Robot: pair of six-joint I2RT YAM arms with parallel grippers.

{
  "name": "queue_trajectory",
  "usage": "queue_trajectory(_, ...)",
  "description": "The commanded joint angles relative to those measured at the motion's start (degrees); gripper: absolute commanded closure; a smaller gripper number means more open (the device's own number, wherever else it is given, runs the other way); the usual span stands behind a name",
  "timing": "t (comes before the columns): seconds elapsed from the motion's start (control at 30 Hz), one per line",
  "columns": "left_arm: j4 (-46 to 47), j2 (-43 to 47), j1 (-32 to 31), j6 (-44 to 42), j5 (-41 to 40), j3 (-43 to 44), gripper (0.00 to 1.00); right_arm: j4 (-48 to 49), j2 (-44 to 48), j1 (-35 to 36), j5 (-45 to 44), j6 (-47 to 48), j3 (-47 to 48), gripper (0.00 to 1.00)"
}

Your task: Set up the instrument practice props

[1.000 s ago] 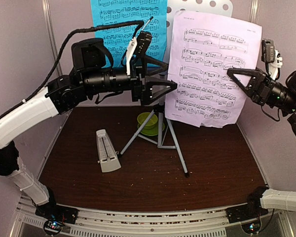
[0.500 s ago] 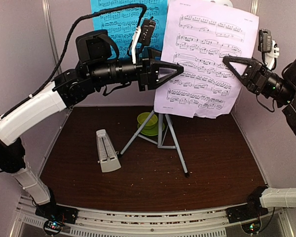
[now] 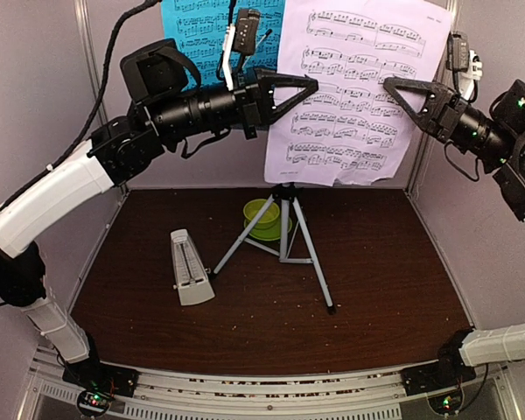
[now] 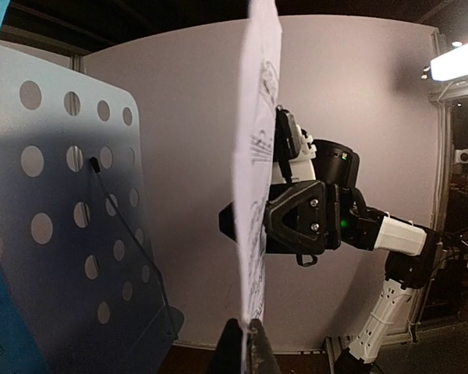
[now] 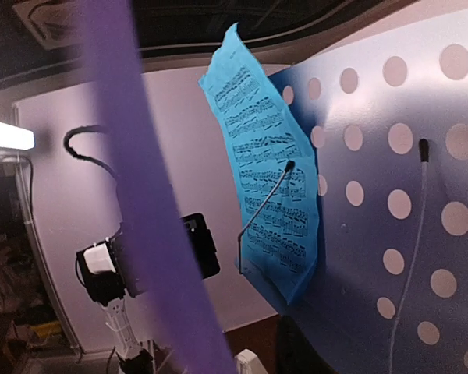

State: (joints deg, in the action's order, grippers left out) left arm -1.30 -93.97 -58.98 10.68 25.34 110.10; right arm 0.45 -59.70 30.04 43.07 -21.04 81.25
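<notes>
floppy pale pink sheet [image 3: 359,114] pinched by left hand [image 3: 313,84], right hand [image 3: 388,84] letting go, top edge cut off, perforated stand [image 3: 284,229] mostly hidden behind

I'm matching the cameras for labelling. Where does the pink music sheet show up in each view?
Top external: the pink music sheet is upper centre-right, face-on.
Left wrist: edge-on, a thin upright strip at centre.
Right wrist: a blurred purple band from top left to bottom centre.
Shared landmark: the blue music sheet, in all three views.
</notes>
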Motion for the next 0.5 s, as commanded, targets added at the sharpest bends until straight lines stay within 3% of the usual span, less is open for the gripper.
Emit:
queue_trajectory(0.0, 1.71, 0.6, 0.25, 0.42, -7.38, 3.58, 1.0, -11.23, -2.41, 0.28, -13.63, 2.23, 9.89, 0.54)
queue_trajectory(0.17, -4.7, 0.58, 1.84, 0.71, -14.05, 7.59, 1.0, -31.87, -8.95, 0.18, -23.13, 3.91, 23.95, 0.43)
queue_trajectory(0.47, -8.17, 2.29, 4.75, 0.19, -22.22, 8.74, 1.0, -36.37, -9.22, 0.15, -30.93, 2.96, 24.05, 0.43)
